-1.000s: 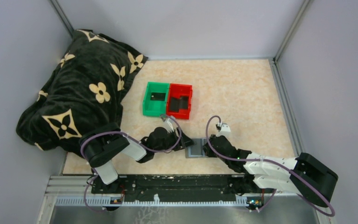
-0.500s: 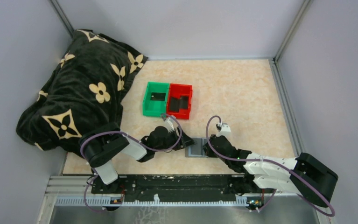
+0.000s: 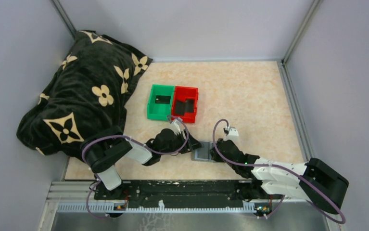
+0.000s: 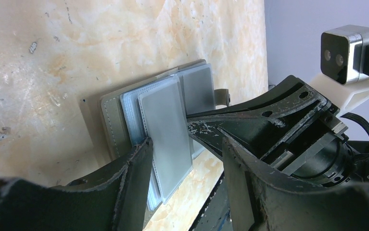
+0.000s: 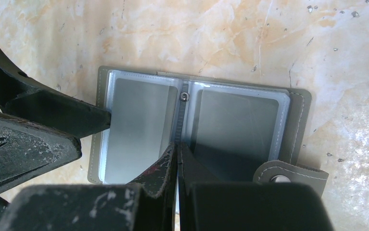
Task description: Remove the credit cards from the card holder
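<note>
The grey card holder (image 3: pixel 204 153) lies open on the table between my two grippers. In the right wrist view its two panels (image 5: pixel 235 120) show grey credit cards (image 5: pixel 136 120) inside clear sleeves. My right gripper (image 5: pixel 177 144) is shut and its tips press on the holder's spine. My left gripper (image 4: pixel 186 142) is open at the holder's left side. One of its fingers (image 4: pixel 129 173) touches the edge of the sleeves, and a grey card (image 4: pixel 165 130) lies between the jaws. The left finger (image 5: pixel 52 115) also shows over the left panel in the right wrist view.
A green bin (image 3: pixel 152 107) and a red bin (image 3: pixel 195 102) stand side by side behind the holder, each with a dark flat card inside. A black flowered blanket (image 3: pixel 81 91) is heaped at the far left. Grey walls enclose the table.
The card holder has turned and shifted slightly on the table. My left gripper has moved a little up and away from the near edge. The right arm has barely moved.
</note>
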Tool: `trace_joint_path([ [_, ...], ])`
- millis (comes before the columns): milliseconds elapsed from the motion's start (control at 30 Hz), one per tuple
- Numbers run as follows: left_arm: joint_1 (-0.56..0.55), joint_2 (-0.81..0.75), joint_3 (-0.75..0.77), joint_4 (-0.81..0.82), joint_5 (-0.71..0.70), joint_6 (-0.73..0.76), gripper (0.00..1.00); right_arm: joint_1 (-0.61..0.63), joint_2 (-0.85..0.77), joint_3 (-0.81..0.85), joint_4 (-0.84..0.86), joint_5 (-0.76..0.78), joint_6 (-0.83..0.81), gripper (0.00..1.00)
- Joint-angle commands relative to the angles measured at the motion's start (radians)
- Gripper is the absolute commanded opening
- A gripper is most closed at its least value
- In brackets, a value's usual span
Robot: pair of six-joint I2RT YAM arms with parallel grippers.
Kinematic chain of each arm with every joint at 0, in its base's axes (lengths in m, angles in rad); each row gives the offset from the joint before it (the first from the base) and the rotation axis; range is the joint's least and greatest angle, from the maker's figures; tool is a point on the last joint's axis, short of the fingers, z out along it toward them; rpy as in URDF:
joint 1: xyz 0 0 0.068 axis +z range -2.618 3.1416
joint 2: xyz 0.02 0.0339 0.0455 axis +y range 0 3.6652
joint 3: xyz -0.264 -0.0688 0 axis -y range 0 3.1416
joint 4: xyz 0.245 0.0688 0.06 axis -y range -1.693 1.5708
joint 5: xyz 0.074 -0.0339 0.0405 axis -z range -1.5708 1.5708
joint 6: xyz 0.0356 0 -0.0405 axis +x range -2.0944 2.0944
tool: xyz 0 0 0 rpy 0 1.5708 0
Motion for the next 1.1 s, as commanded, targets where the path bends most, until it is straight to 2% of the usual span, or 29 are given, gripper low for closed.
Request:
trace_joint_path([
  [0,-0.050,-0.033,0.064,0.098,0.111,-0.029,0.60,0.011,0.001,-0.002,0.055,-0.064,0.003,0.00],
  [667,-0.056,-0.039,0.072,0.090,0.125,-0.030,0.60,0.011,0.000,-0.011,0.067,-0.068,0.013,0.00],
  [1067,-0.057,0.020,0.067,0.132,0.125,-0.041,0.60,0.012,-0.086,-0.018,0.012,-0.052,0.014,0.00],
])
